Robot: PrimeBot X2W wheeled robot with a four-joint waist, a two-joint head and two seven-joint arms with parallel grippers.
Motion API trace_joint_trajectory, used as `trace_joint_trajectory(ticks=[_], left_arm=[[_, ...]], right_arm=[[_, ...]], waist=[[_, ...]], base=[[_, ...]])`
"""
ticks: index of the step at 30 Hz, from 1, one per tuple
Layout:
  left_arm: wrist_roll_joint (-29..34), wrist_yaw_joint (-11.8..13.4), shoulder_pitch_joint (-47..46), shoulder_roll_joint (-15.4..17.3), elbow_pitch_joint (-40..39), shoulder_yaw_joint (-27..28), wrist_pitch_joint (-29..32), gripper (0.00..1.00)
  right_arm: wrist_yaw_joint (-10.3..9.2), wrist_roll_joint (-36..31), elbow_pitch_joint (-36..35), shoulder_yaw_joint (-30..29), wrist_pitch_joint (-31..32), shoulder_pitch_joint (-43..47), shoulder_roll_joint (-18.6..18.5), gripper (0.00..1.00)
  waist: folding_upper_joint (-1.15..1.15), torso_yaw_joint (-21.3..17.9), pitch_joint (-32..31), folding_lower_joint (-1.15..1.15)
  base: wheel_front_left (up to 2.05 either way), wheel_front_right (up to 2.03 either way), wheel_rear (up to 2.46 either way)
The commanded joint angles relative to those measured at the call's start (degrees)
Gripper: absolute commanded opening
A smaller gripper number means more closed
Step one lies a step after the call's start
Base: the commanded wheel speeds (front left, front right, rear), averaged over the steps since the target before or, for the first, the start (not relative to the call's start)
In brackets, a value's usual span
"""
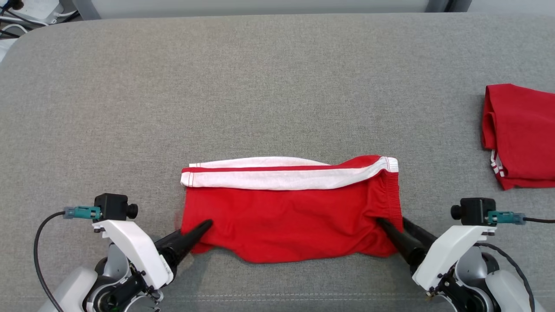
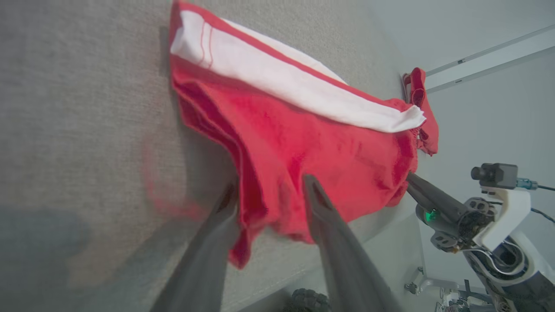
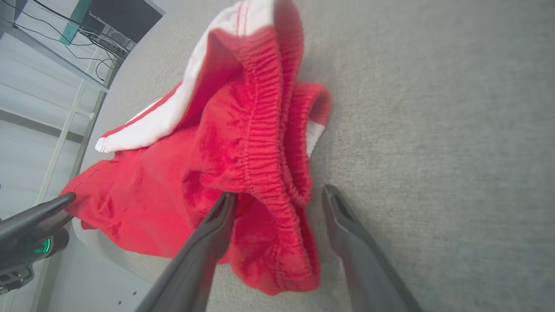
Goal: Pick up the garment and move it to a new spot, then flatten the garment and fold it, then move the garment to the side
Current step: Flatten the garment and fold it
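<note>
Shorts (image 1: 286, 225), red with a white side stripe, lie folded lengthwise on the grey padded surface (image 1: 130, 108), spanning the gap between the two grippers. The left gripper (image 1: 207, 225) straddles the near leg-hem corner, with cloth between its parted jaws. The right gripper (image 1: 390, 220) likewise brackets the elastic waistband (image 3: 264, 143), its jaws apart and no longer clamped. Both arms come in low from the near edge, fingers angled inward toward each other. That placement suits letting go of both near corners at once, probably after a fold. A second folded red garment (image 1: 520, 134) lies well beyond the right jaws' outer side.
</note>
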Motion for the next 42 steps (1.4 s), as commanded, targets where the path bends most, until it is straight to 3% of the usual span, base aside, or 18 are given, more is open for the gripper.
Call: trace_joint_trajectory(ticks=[1,5,16,19,22,26,28,32,37,42], left_arm=[[0.1,-0.1,-0.7,2.0,-1.0,2.5,-0.7,1.0],[3.5,0.9,0.7,3.4,-0.4,2.2,-3.6,1.0],[16.3,8.6,3.5,5.8,-7.4,6.1,-22.2,1.0],[20.5,12.5,3.9,5.1,-8.9,7.1,-28.1,1.0],[23.4,18.0,4.8,2.8,-9.5,9.0,-33.3,1.0],[29.2,23.3,6.6,0.4,-10.5,10.1,-35.8,1.0],[35.1,25.1,8.1,-0.9,-11.6,11.0,-36.2,1.0],[42.0,24.9,10.1,-2.5,-13.7,12.9,-36.2,1.0],[48.6,19.9,14.7,-3.6,-14.1,14.8,-36.3,1.0],[49.9,15.6,18.1,-3.5,-11.9,18.8,-36.3,1.0]], right_arm=[[0.01,-0.9,-1.7,0.3,-1.0,0.4,-0.4,1.0],[0.01,-2.4,-3.7,-0.9,-3.5,2.1,0.1,1.0],[0.01,-11.6,-8.8,-5.5,-14.5,6.4,0.2,1.0],[0.01,-14.7,-9.1,-6.6,-17.0,6.9,0.7,1.0],[0.01,-18.1,-9.5,-7.4,-19.9,7.1,1.3,1.0],[0.01,-22.1,-9.4,-8.1,-23.1,7.9,2.1,1.0],[0.01,-24.8,-9.0,-9.0,-25.1,8.9,2.7,1.0],[0.01,-27.8,-8.6,-10.0,-27.0,9.9,3.3,1.0],[0.01,-32.1,-8.3,-11.4,-29.1,12.2,4.4,1.0],[0.01,-35.1,-8.9,-12.7,-30.3,14.9,5.6,1.0]], waist=[[0.0,0.0,-0.1,0.0],[0.0,0.1,-1.1,0.0],[0.0,0.5,-4.2,0.0],[0.0,0.5,-5.1,0.0],[0.0,0.4,-6.1,0.0],[0.0,0.2,-7.7,0.0],[0.0,0.2,-8.8,0.0],[0.0,0.2,-9.9,0.0],[0.0,0.1,-12.0,0.0],[0.0,-0.3,-13.5,0.0]], base=[[0.0,0.0,0.0],[0.0,0.0,0.0],[0.0,0.0,0.0],[0.0,0.0,0.0],[0.0,0.0,0.0],[0.0,0.0,0.0],[0.0,0.0,0.0],[0.0,0.0,0.0],[0.0,0.0,0.0],[0.0,0.0,0.0]])
